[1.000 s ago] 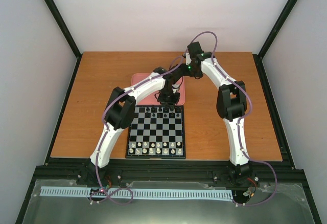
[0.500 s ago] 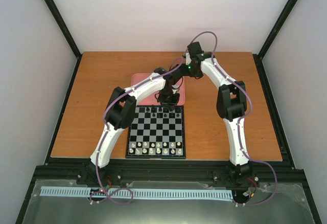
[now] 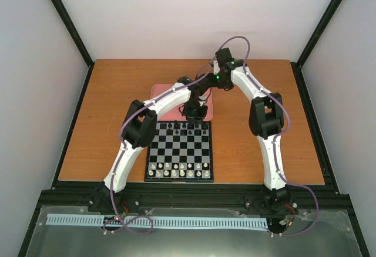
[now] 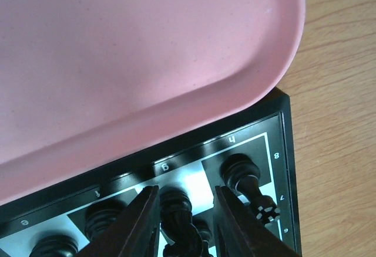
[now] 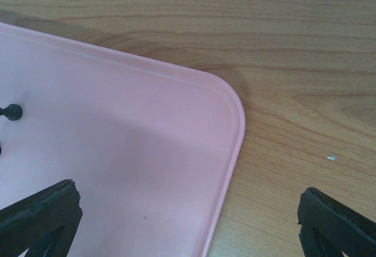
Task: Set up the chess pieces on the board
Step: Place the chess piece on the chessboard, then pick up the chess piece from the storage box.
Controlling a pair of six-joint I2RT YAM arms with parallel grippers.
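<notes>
The chequered board (image 3: pixel 179 152) lies near the arms, with black pieces (image 3: pixel 187 127) along its far rows. My left gripper (image 3: pixel 195 115) hovers over the board's far edge. In the left wrist view its jaws (image 4: pixel 186 191) are open and straddle a black piece (image 4: pixel 175 207) that stands on the back row. The left finger is close to it and a gap shows on the right. A black rook (image 4: pixel 247 181) stands in the corner square beside it. My right gripper (image 5: pixel 188 210) is wide open and empty over the pink tray's corner.
The pink tray (image 3: pixel 164 95) sits just beyond the board, touching its far rim (image 4: pixel 194 142). One small black piece (image 5: pixel 10 112) lies on the tray (image 5: pixel 117 151) at the left edge of the right wrist view. White pieces (image 3: pixel 179 169) fill the board's near rows.
The left gripper has shifted very slightly to the right along the board's far edge. The right arm has not moved.
</notes>
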